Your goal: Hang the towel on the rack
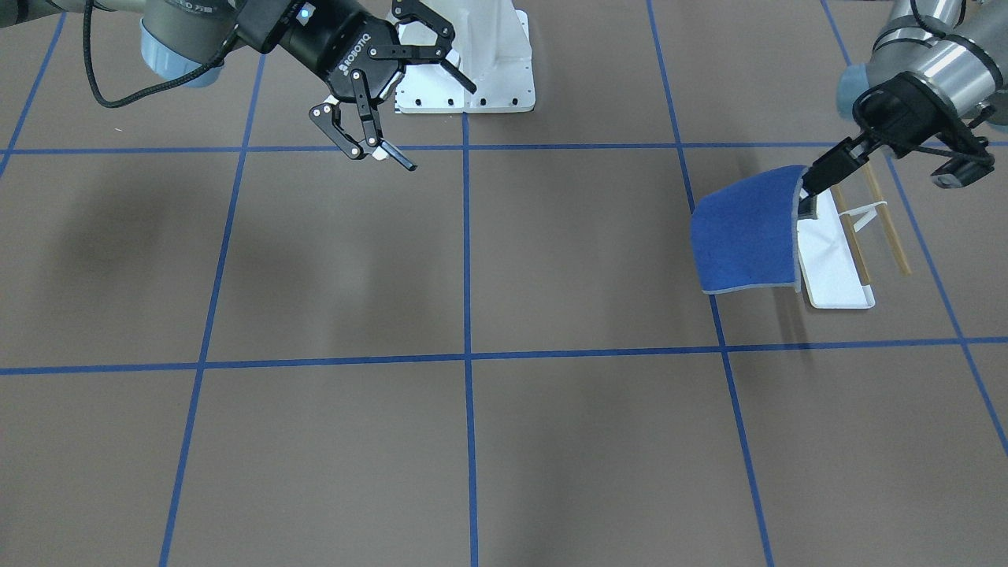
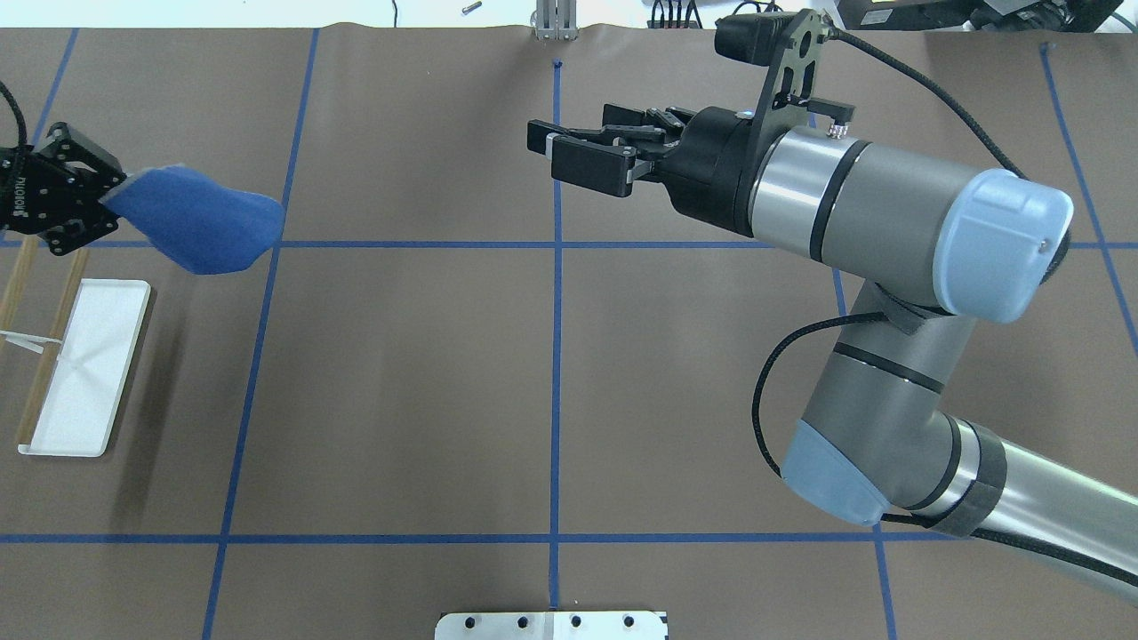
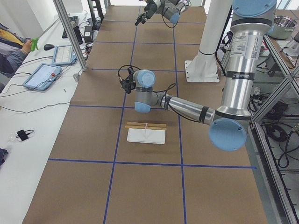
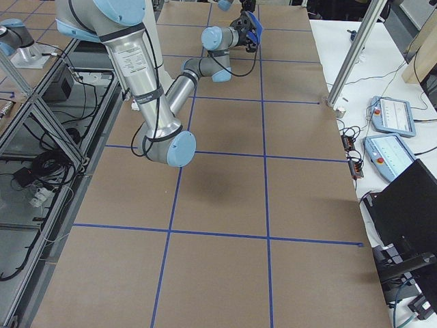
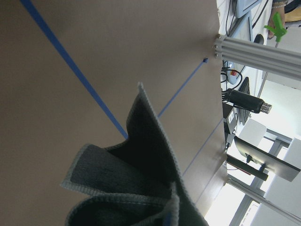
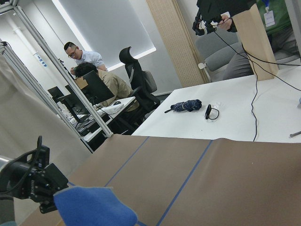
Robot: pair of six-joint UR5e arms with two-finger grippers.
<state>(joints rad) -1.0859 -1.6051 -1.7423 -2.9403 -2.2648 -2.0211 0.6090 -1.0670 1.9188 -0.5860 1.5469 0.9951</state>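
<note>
- Royal-blue towel (image 1: 744, 236) with a pale grey stitched edge hangs in the air, pinched at one edge by the left gripper (image 1: 808, 197).
- From that held edge, the cloth curves outward and drapes downward.
- In the overhead view, the towel (image 2: 196, 227) lies past the far end of the rack (image 2: 89, 364), over a blue tape line (image 2: 418, 244), and touches neither the rack nor the table.
- The left gripper (image 2: 105, 197) is clenched on the towel, close to the far tips of the rack's bars.
- The rack stands on the brown table (image 1: 472, 441), on the robot's left side.
- It has a flat white base (image 1: 835, 272), a thin white upright, and two light wooden bars (image 1: 890, 228) lying parallel along one long side of the base.
- Nothing hangs on the bars.
- The right gripper (image 1: 441, 126) hovers well away from the towel, near the table's middle line.
- Its black fingers are spread wide and hold nothing.
- A large white bolted pedestal (image 1: 480, 71) sits at the robot's edge of the table, partly behind the right gripper in the front-facing view.
</note>
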